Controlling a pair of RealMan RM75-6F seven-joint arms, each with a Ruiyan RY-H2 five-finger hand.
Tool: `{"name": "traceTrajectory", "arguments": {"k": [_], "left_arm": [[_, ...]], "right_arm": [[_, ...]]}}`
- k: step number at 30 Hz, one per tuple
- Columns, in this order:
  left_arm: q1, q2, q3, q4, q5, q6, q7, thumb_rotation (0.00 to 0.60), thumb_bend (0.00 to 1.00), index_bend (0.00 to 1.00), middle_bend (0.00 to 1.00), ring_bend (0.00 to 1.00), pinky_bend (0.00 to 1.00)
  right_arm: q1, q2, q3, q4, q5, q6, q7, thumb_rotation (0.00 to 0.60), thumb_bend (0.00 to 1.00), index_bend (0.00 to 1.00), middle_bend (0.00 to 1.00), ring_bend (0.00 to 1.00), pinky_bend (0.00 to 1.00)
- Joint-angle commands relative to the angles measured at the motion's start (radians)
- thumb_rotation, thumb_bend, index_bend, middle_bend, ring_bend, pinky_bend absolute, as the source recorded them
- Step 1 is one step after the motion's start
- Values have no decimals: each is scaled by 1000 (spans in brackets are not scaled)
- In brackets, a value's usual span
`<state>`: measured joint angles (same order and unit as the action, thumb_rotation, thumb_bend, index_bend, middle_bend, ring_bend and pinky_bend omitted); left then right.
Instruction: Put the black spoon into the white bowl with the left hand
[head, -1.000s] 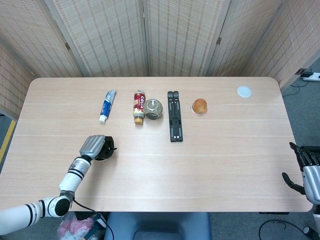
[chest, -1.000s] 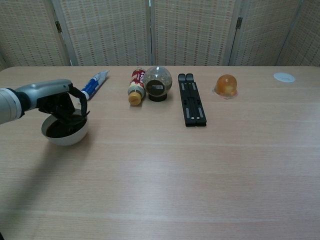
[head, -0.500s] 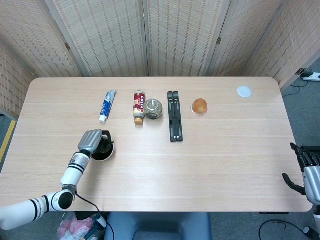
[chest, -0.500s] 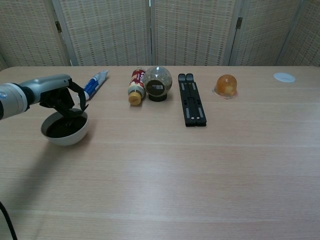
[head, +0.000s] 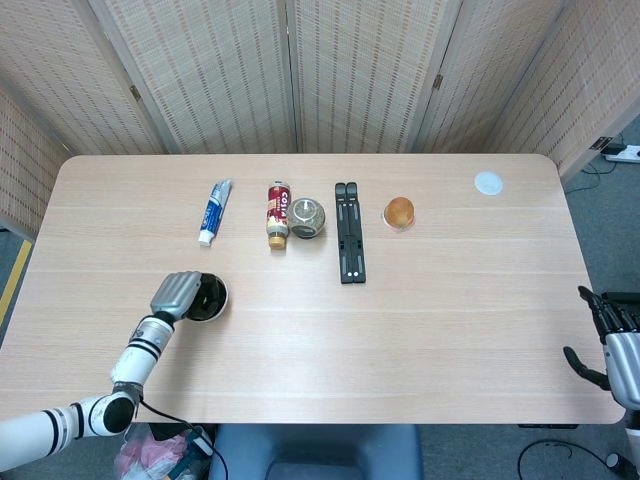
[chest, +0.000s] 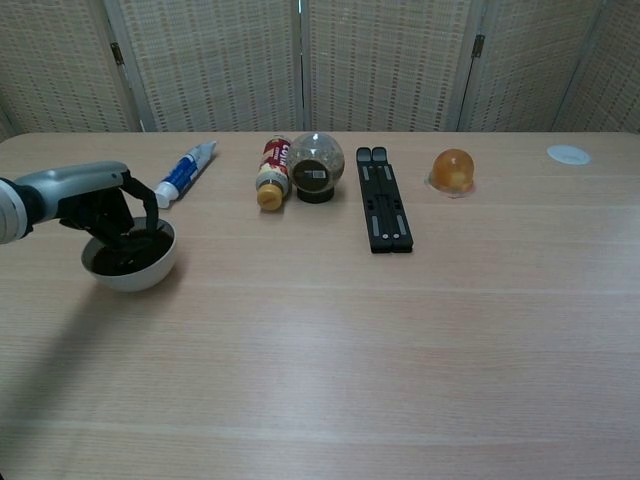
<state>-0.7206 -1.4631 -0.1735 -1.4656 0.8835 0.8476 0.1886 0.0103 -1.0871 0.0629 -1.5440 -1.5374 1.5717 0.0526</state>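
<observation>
The white bowl (chest: 130, 268) stands near the table's left front; its rim also shows in the head view (head: 219, 298). Its inside is dark, and the black spoon (chest: 128, 252) lies down in it, hard to tell apart from the shadow. My left hand (chest: 95, 195) hangs over the bowl's left side, and its fingers (chest: 152, 212) curl down into the bowl around the spoon. From above, the left hand (head: 177, 294) covers the bowl's left half. My right hand (head: 610, 335) rests off the table's right edge, fingers apart and empty.
Along the back stand a toothpaste tube (head: 214, 211), a lying bottle (head: 278, 214), a round jar (head: 308, 217), a black folding stand (head: 349, 244), an orange ball (head: 399, 212) and a white lid (head: 488, 182).
My left hand has shifted left over the bowl, uncovering more of its right rim. The bowl and my right hand have not moved.
</observation>
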Motion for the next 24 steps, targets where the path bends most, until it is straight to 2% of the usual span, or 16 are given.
{"name": "traceTrajectory", "arguments": {"k": [1,14,24], "left_arm": [[-9,-8,-3,1,-1,-6,3,600,527,735,1000,930,1000],[-58,-73,-37,91,-55,-16,26,600,527,736,1000,930,1000],[-44,-43,-25,89,-79,-9,41,600,528,738,1000,930,1000]], "right_arm": [[-2,0,0,1,1,2,2,600,188,85,213,223,288],[-9,0,0,6,6,8,8,600,188,85,213,223,288],[-3,-4,1,9,3,-1,8,600,188,85,213,223,288]]}}
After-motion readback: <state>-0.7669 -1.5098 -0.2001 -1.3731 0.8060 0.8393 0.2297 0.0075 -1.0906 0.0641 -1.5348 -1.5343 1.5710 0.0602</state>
